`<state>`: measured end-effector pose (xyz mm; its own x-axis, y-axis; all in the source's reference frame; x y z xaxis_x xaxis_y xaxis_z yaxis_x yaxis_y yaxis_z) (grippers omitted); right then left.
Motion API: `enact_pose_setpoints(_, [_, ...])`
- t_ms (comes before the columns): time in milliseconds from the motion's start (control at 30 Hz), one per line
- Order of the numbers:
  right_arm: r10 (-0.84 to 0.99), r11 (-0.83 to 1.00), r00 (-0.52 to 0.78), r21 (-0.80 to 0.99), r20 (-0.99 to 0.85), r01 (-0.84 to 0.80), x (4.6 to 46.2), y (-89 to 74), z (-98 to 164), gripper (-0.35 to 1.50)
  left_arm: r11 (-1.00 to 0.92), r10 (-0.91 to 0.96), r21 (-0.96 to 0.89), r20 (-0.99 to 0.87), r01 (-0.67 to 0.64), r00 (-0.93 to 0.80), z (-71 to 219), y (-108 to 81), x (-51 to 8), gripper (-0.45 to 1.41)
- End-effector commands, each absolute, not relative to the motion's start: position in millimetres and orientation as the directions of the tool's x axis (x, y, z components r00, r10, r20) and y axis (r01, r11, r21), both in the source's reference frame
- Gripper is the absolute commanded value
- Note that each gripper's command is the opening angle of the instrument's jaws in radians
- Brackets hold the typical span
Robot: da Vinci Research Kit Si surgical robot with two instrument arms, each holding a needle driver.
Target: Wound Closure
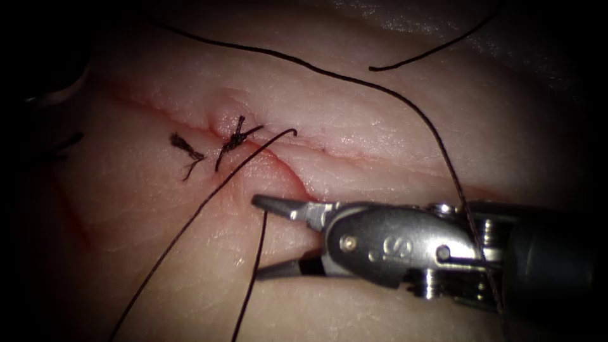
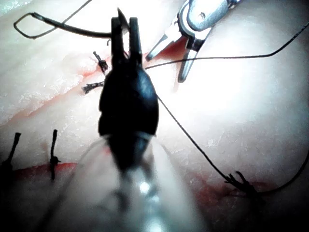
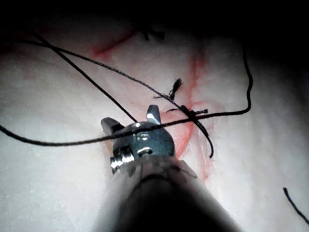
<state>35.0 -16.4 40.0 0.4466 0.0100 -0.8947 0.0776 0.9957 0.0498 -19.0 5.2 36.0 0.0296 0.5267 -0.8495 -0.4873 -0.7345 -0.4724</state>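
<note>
My right tool (image 1: 256, 237) lies over the tissue (image 1: 158, 266) just right of the cut (image 1: 286, 170), jaws open and holding nothing. One strand of thread (image 1: 253, 278) runs down between them. The same open tool (image 3: 131, 120) has thread lying across its wrist. My left tool (image 2: 124, 24) is shut on the curved needle (image 2: 72, 29) close to its tip, which pokes out past the jaws. The needle hangs free above the tissue, and thread loops off its tail. The right tool (image 2: 164, 69) stands open beside it.
Two tied knots with short cut ends (image 1: 234, 138) (image 1: 185, 149) sit on the cut's left stretch. A long thread (image 1: 354, 82) arcs over the tissue and crosses the right tool's wrist. A loose thread end (image 1: 430, 50) lies at the upper right. Red fluid lines the cut.
</note>
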Motion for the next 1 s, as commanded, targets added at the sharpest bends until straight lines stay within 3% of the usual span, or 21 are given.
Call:
enact_pose_setpoints(33, [0.001,0.995,0.451,0.045,-0.892,0.086,35.6,-16.3,40,-0.06,-0.734,0.528,-0.473,-0.849,-0.488,0.03,37,4.8,-19.5,-0.45])
enact_pose_setpoints(67, [-0.014,0.993,0.459,0.04,-0.888,0.108,35.3,-16.4,40,-0.35,-0.734,0.528,-0.473,-0.849,-0.487,0.03,37,4.8,-19.5,-0.45])
enact_pose_setpoints(367, [-0.029,0.986,0.456,0.051,-0.89,0.162,34.3,-16.8,37,-0.35,-0.733,0.528,-0.473,-0.849,-0.488,0.03,37,4.8,-19.6,-0.45])
enact_pose_setpoints(867, [-0.022,0.821,0.286,0.146,-0.958,0.552,36.8,-25.7,26,-0.35,-0.736,0.528,-0.475,-0.849,-0.482,0.03,37,4.7,-19.8,-0.45])
enact_pose_setpoints(1000, [-0.017,0.823,0.263,0.136,-0.965,0.551,37.2,-25.9,25,-0.35,-0.737,0.528,-0.475,-0.849,-0.481,0.031,37,4.7,-19.9,-0.45])
